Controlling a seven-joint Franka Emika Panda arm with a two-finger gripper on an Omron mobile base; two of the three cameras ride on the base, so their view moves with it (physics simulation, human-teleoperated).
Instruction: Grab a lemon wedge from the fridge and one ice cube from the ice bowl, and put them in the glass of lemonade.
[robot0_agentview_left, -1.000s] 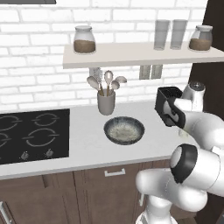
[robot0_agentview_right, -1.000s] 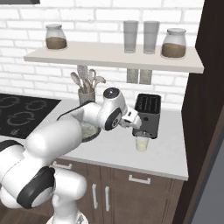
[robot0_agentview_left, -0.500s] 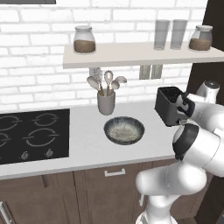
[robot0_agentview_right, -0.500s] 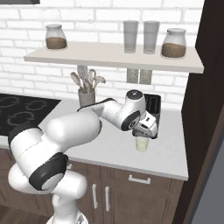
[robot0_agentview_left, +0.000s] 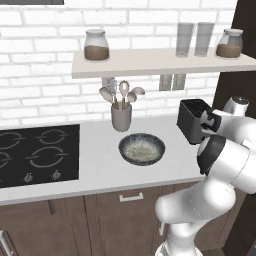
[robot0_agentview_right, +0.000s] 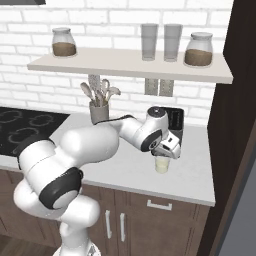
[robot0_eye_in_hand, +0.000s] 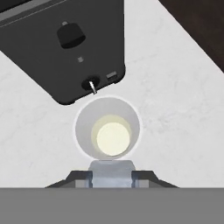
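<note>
While my gripper (robot0_eye_in_hand: 112, 174) hangs straight over the glass of lemonade (robot0_eye_in_hand: 108, 127), I see its fingers (robot0_eye_in_hand: 83, 177) clamped on a pale translucent ice cube (robot0_eye_in_hand: 112, 169). That glass (robot0_agentview_right: 161, 164) stands on the white counter (robot0_agentview_right: 191, 170), just beside the black toaster (robot0_eye_in_hand: 65, 41). Farther left sits the ice bowl (robot0_agentview_left: 142, 149).

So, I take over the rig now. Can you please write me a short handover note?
The gripper hangs right over the glass of lemonade, fingers closed on a pale block, apparently the ice cube.
The glass stands by the black toaster; the ice bowl is further left on the counter.
Done: cube picked up.
Lemon wedge: none to be seen in the glass.
Left: drop the cube in.
</note>
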